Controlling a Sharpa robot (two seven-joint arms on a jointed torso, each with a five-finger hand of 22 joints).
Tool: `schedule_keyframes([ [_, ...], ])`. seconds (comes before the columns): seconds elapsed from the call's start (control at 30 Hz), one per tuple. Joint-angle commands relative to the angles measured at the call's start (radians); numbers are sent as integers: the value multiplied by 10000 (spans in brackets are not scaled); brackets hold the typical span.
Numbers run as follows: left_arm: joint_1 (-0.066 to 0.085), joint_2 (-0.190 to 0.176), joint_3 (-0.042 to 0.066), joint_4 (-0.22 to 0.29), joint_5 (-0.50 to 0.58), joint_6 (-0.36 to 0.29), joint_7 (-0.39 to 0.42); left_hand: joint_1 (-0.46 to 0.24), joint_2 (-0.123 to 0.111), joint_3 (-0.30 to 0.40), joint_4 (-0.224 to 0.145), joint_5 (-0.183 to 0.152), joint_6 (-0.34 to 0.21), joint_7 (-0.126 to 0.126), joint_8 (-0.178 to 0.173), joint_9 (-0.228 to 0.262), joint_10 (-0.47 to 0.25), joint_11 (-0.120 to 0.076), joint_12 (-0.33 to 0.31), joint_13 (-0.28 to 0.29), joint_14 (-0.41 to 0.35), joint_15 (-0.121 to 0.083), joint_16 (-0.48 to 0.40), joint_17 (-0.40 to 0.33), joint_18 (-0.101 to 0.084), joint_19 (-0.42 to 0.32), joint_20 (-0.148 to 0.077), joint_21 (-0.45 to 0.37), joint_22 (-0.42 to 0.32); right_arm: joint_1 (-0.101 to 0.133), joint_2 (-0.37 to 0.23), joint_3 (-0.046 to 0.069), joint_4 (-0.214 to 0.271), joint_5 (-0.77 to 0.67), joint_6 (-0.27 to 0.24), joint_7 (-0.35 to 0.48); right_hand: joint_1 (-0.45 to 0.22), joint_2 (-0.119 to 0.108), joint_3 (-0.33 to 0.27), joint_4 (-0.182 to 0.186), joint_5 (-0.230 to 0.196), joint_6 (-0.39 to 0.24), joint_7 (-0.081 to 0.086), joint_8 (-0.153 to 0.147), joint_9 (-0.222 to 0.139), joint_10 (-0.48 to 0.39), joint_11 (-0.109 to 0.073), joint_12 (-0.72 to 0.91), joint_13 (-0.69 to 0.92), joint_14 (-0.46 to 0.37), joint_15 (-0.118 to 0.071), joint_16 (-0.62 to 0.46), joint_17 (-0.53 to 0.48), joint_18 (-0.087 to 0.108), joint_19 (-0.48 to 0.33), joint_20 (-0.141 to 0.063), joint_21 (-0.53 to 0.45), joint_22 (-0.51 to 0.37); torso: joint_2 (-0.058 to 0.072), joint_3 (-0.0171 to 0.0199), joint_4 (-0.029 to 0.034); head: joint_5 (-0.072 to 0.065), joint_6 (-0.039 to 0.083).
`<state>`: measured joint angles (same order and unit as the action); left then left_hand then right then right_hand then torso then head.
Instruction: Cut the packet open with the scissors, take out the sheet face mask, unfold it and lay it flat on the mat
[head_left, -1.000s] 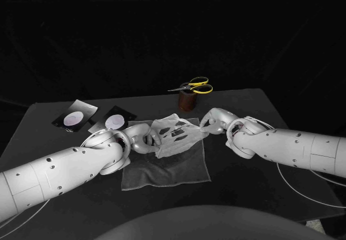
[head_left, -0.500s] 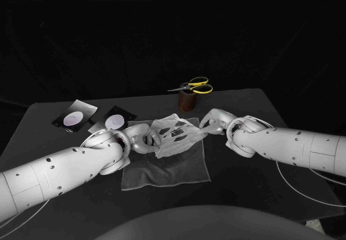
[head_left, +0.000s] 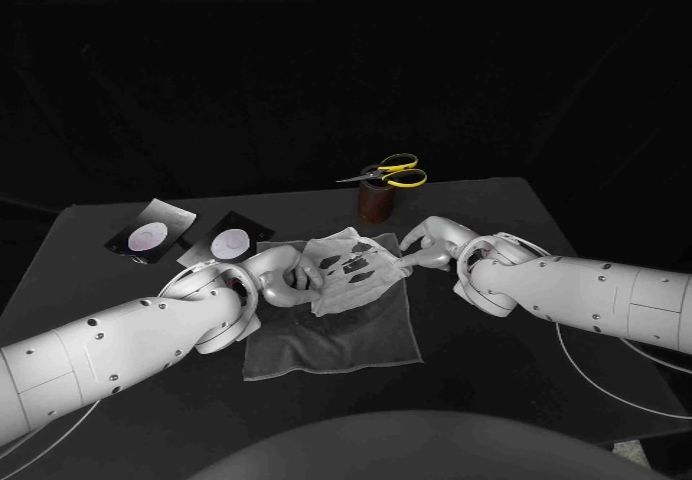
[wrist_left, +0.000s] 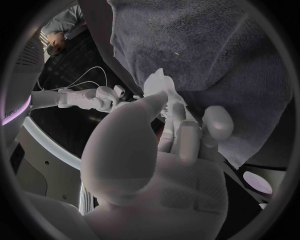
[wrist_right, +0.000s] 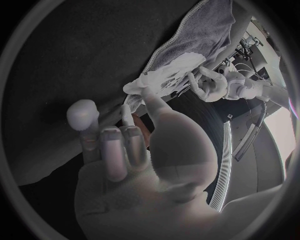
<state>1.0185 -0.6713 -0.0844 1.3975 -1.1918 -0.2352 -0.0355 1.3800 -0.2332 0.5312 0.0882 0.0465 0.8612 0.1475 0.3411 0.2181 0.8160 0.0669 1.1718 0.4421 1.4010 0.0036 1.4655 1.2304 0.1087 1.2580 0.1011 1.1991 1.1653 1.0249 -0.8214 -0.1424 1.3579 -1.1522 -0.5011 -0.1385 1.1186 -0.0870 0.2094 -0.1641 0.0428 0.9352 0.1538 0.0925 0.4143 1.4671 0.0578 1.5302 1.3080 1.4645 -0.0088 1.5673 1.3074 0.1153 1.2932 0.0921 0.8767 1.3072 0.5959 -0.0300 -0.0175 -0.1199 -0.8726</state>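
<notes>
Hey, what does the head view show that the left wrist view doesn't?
Head view alone: yellow-handled scissors lying across the top of a brown holder. Left wrist view alone: the palm side of the left hand, its fingers at the edge of the sheet mask. Both: the sheet mask held between the left hand and the right hand, over the mat.

Head camera above table; wrist cameras close behind left hand and right hand; mask in all
</notes>
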Motion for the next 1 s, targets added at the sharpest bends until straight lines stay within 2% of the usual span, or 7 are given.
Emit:
schedule_keyframes([
  [0.03,18,-97,92,167,1009,-692,1516,11,-34,-45,-26,26,-38,-5,48,1,-163,15,-167,-72,-123,15,-82,-168,108,-114,2,-131,-125,42,-146,7,177,478,-672,475,-73,25,-86,-5,68,21,-29,31,13,871,82,-58,2334,1029,73,-13,2540,119,-33,73,-66,832,-6,3,-9,5,0],
  [0.37,157,-463,316,482,2625,-606,2013,16,-31,-29,-7,27,-58,13,82,-24,-316,48,-517,-279,-423,46,-287,-623,152,-273,30,-361,-335,255,-662,19,583,937,-844,569,64,292,-290,81,79,241,-92,220,72,859,32,-90,2309,1022,42,-23,2521,149,-35,93,-97,819,-14,0,-5,-43,0],
  [0.57,209,-557,357,464,3432,-434,1946,98,33,52,-42,28,-57,23,99,-32,-312,65,-625,-355,-464,57,-317,-692,154,-270,36,-380,-352,327,-810,22,502,1021,-457,371,396,640,-241,21,72,366,-140,351,84,860,-18,-90,2306,1024,-4,-21,2524,147,-3,64,-59,828,-9,-8,-13,-88,0],
  [0.73,232,-576,366,419,3671,-329,1862,109,41,68,-48,27,-60,27,101,-34,-315,70,-651,-372,-470,61,-323,-704,153,-265,38,-378,-350,344,-873,22,407,975,-111,137,577,758,-171,-76,78,384,-139,382,62,847,-19,-126,2280,1020,-7,-28,2511,148,-8,55,-83,822,4,-10,3,-138,0],
  [0.87,244,-568,368,357,3795,-374,1835,148,99,132,-62,28,-60,38,110,-40,-282,84,-699,-412,-453,69,-316,-681,141,-223,42,-344,-315,349,-865,22,391,955,-46,127,860,1085,101,-212,62,560,-197,475,46,876,-67,-49,2327,1041,-42,3,2572,129,51,29,41,857,2,-7,-5,-140,0],
  [0.93,256,-547,369,295,3917,-486,1836,177,164,202,-71,28,-17,43,144,-36,-217,94,-731,-449,-413,75,-297,-635,125,-165,50,-294,-266,350,-819,21,416,991,-77,218,966,1396,362,-250,56,801,-283,562,34,905,-138,22,2372,1062,-95,33,2631,108,124,-18,187,899,-3,1,7,-139,0],
  [1.0,263,-537,370,264,3964,-549,1837,185,179,224,-75,28,-4,45,155,-35,-200,97,-744,-462,-413,77,-300,-647,128,-165,53,-301,-277,351,-794,21,448,1008,-86,264,968,1472,465,-270,54,871,-311,573,15,919,-165,56,2394,1063,-114,35,2634,101,155,-53,243,915,-2,6,16,-132,0],
])
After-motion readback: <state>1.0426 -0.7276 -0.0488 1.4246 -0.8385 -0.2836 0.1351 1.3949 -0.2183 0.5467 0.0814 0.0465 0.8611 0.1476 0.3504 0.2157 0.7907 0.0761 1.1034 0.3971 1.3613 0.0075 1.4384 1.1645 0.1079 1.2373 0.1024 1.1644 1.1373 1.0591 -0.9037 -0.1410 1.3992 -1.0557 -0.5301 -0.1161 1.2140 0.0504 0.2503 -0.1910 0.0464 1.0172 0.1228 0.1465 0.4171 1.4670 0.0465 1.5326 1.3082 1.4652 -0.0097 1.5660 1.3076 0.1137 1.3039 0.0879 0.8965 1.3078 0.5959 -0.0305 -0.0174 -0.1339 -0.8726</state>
